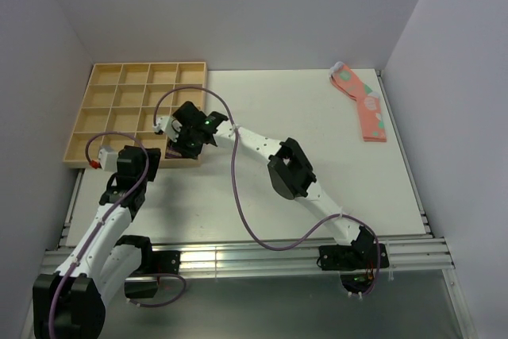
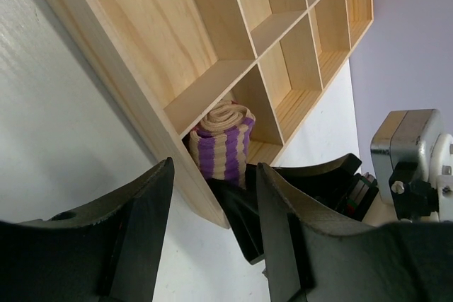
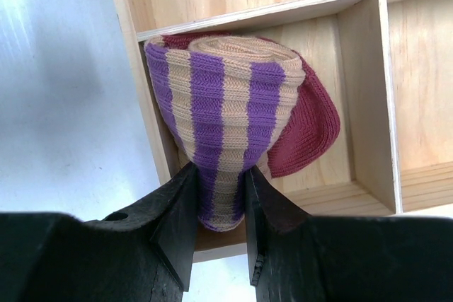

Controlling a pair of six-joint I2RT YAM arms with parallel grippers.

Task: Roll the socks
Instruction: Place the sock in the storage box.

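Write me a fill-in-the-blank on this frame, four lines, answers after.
1. The right gripper is ___ on the rolled sock.
2. The sock's stripes are tan and ___, and it stands in a compartment of the wooden tray.
3. The left gripper, jaws open, holds ___.
4. The pink spotted socks lie at the far ___ corner of the table.

Answers: shut; purple; nothing; right
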